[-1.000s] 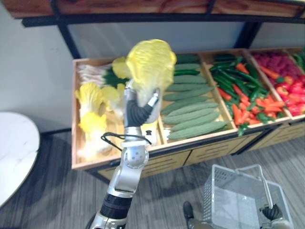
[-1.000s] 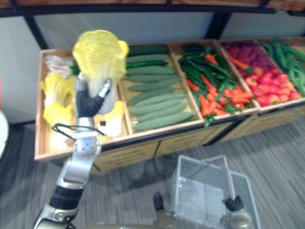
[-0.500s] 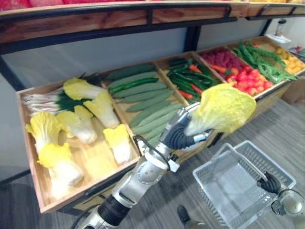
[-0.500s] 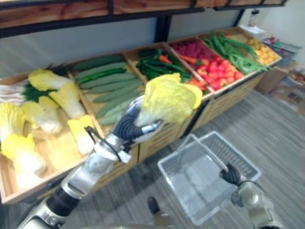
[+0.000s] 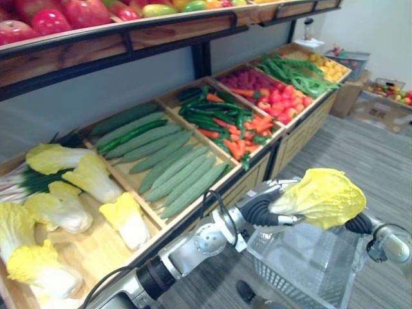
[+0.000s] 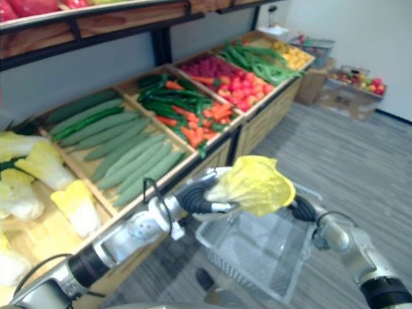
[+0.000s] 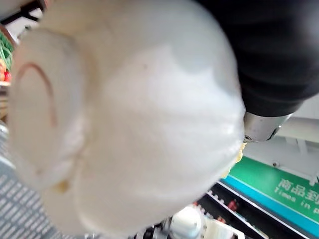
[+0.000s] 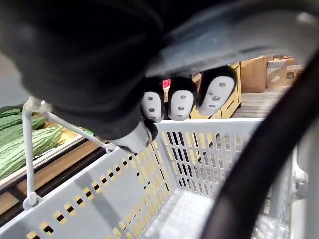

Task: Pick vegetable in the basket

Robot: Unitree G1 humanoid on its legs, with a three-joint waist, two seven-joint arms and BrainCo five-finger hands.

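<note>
While the cabbage [image 5: 320, 196] hangs over the basket [image 5: 297, 269], the 2 hands share the work.
The left hand [image 5: 262, 210] has its fingers curled round the cabbage's white base, leaves pointing away, so a release should drop it straight in. The right hand [image 5: 358, 223] is curled over the handle [image 8: 239, 30], holding the basket mouth-up beneath. Nothing shows inside the basket, so there is room. The shelf [image 5: 299, 132] edge stands just beside it, with open floor on the far side.
</note>
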